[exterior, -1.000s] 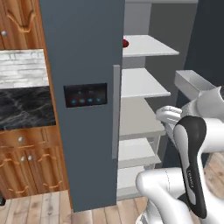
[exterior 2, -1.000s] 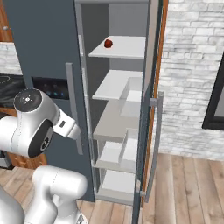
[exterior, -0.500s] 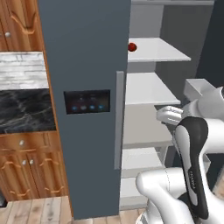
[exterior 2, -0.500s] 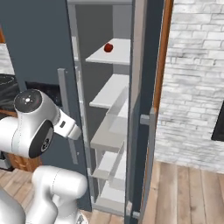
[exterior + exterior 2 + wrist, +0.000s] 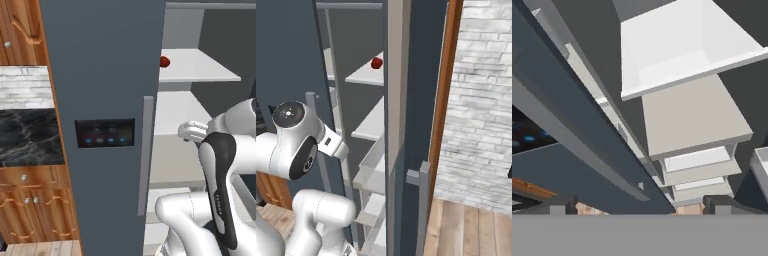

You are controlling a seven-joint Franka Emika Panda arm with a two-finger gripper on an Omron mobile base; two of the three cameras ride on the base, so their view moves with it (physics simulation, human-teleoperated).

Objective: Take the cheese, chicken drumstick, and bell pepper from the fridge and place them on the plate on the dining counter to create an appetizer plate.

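One red bell pepper [image 5: 164,61] is seen on a white shelf of the open fridge [image 5: 100,75], in the upper right of the left base view and near the top middle of the right base view [image 5: 376,63]. It sits well above the gripper [image 5: 639,204], whose two tips are spread wide with nothing held. Cheese and chicken cannot be made out. No writing can be read on the black panel [image 5: 105,133].
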